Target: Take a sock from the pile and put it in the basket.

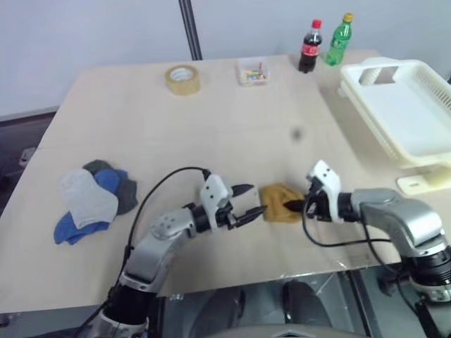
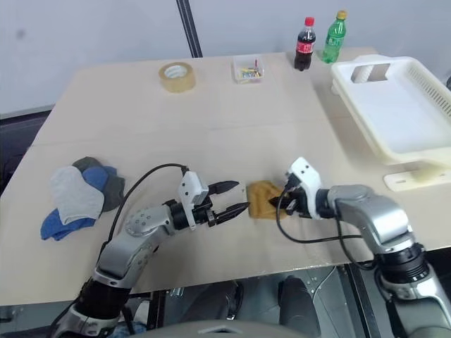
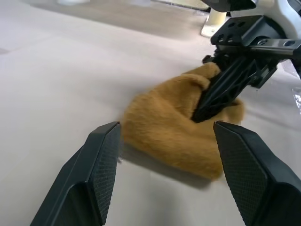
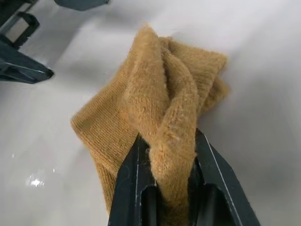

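While the right gripper (image 4: pixel 171 155) pinches a raised fold of the mustard sock (image 1: pixel 280 203), its two black fingers nearly together with the knit bunched between them, the left gripper (image 1: pixel 248 201) sits just beside the sock's other side with its fingers spread wide and nothing in them. The sock lies near the front edge of the table (image 1: pixel 232 127), roughly midway along it, with most of its body resting on the wood. The pile (image 1: pixel 91 201), grey and blue socks, sits well apart toward the left edge; the basket (image 1: pixel 409 113) stands at the far right corner, empty as far as can be seen. Handling judgement: the sock looks light, soft and limp, with a fuzzy knit that should not slip between the pads; nothing fragile. It will drape and dangle once lifted, so the loose part may drag or catch on the basket's rim. The present hold on a thick gathered fold looks sound; a thin single edge would be the poorer place. Beyond, near the far edge: a tape roll (image 1: pixel 182 78), a small clear box (image 1: pixel 253 72), two bottles (image 1: pixel 323 44).
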Controlling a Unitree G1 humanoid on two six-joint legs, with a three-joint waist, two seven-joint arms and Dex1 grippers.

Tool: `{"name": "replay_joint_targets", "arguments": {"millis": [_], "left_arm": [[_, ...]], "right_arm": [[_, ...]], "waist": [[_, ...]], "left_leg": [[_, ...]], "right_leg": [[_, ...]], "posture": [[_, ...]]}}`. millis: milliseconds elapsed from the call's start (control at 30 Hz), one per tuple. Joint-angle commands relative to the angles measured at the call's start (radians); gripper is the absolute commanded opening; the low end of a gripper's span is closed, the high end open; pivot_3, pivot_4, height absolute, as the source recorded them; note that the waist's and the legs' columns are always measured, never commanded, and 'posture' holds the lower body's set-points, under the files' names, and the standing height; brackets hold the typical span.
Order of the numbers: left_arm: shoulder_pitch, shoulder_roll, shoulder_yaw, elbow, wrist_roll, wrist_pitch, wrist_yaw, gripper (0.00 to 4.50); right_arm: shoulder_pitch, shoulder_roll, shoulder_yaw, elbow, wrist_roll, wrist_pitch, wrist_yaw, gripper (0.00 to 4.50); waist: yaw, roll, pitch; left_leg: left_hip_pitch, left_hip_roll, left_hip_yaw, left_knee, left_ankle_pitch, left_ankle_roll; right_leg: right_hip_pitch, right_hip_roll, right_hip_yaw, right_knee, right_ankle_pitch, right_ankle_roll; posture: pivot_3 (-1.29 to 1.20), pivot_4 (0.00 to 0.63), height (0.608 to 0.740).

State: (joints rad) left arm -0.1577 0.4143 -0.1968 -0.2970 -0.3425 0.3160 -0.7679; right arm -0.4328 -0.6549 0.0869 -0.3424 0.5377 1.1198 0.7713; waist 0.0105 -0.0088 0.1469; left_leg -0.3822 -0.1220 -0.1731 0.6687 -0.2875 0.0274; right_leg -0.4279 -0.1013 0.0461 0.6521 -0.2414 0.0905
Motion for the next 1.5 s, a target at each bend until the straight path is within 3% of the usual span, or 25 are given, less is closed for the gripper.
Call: {"name": "replay_joint_targets", "arguments": {"millis": [33,233,433,600,767,1000,1267,1300,1400,1500], "left_arm": [[-0.045,-0.03,-0.013,-0.076,-0.009,-0.005,0.013,3.37],[-0.171,-0.109,-0.015,-0.126,-0.028,0.067,0.08,3.37],[-0.211,-0.128,0.0,-0.138,-0.035,0.093,0.107,3.37],[-0.216,-0.133,0.002,-0.137,-0.041,0.103,0.115,3.37],[-0.216,-0.137,0.015,-0.146,-0.054,0.101,0.126,3.37],[-0.228,-0.134,0.032,-0.138,-0.059,0.097,0.132,3.37],[-0.229,-0.142,0.032,-0.138,-0.072,0.087,0.123,3.37],[-0.23,-0.145,0.032,-0.139,-0.077,0.085,0.119,3.37],[-0.237,-0.154,0.036,-0.142,-0.089,0.076,0.108,3.37],[-0.245,-0.158,0.033,-0.135,-0.1,0.065,0.089,3.37]], "right_arm": [[-0.096,-0.076,-0.123,-0.007,0.055,0.004,0.045,0.02],[-0.298,-0.24,-0.184,0.171,0.078,0.007,0.146,0.02],[-0.518,-0.356,-0.088,0.553,-0.053,-0.108,0.248,0.02],[-0.708,-0.352,-0.007,0.958,-0.218,-0.274,0.279,0.02],[-0.835,-0.324,-0.012,1.31,-0.319,-0.447,0.291,0.02],[-0.87,-0.313,-0.05,1.546,-0.391,-0.558,0.23,0.02],[-0.859,-0.309,-0.14,1.618,-0.417,-0.588,0.069,0.02],[-0.86,-0.309,-0.148,1.619,-0.42,-0.593,0.053,1.0],[-0.863,-0.31,-0.164,1.62,-0.428,-0.591,0.045,2.12],[-0.849,-0.31,-0.165,1.618,-0.443,-0.592,0.053,3.59]], "waist": [[0.003,0.0,0.0],[0.004,-0.001,0.002],[0.003,-0.001,0.003],[0.003,-0.001,0.003],[0.003,0.0,0.004],[0.003,0.0,0.004],[0.001,0.0,0.004],[0.001,0.0,0.004],[0.001,0.0,0.004],[0.001,0.0,0.004]], "left_leg": [[0.0,0.0,0.0,0.0,0.0,0.0],[-0.002,0.0,0.0,0.0,0.0,0.001],[-0.003,0.0,0.001,-0.001,-0.001,0.002],[-0.005,0.0,0.002,-0.001,-0.001,0.002],[-0.007,0.0,0.002,-0.001,-0.001,0.002],[-0.01,0.0,0.002,0.0,-0.001,0.002],[-0.012,0.0,0.004,0.0,-0.001,0.002],[-0.012,0.0,0.004,0.0,-0.001,0.002],[-0.012,0.0,0.004,0.001,-0.001,0.002],[-0.012,0.0,0.005,0.001,-0.001,0.002]], "right_leg": [[0.0,0.0,0.0,0.0,0.0,0.0],[-0.001,-0.002,-0.001,-0.002,0.0,0.0],[-0.001,-0.002,-0.001,-0.004,0.0,0.0],[-0.004,-0.002,0.0,-0.005,0.0,0.0],[-0.005,-0.002,0.0,-0.006,0.0,0.0],[-0.008,-0.002,-0.001,-0.006,0.0,0.0],[-0.011,-0.001,0.001,-0.003,0.0,0.0],[-0.011,-0.001,0.001,-0.003,0.0,0.0],[-0.011,0.0,0.002,-0.001,0.0,0.0],[-0.011,0.0,0.002,0.0,0.0,0.0]], "posture": [[0.0,0.15,0.74],[0.0,0.15,0.74],[0.0,0.15,0.74],[0.0,0.15,0.74],[0.0,0.15,0.74],[0.0,0.15,0.74],[0.0,0.15,0.74],[0.0,0.15,0.74],[0.0,0.15,0.74],[0.0,0.15,0.74]]}}
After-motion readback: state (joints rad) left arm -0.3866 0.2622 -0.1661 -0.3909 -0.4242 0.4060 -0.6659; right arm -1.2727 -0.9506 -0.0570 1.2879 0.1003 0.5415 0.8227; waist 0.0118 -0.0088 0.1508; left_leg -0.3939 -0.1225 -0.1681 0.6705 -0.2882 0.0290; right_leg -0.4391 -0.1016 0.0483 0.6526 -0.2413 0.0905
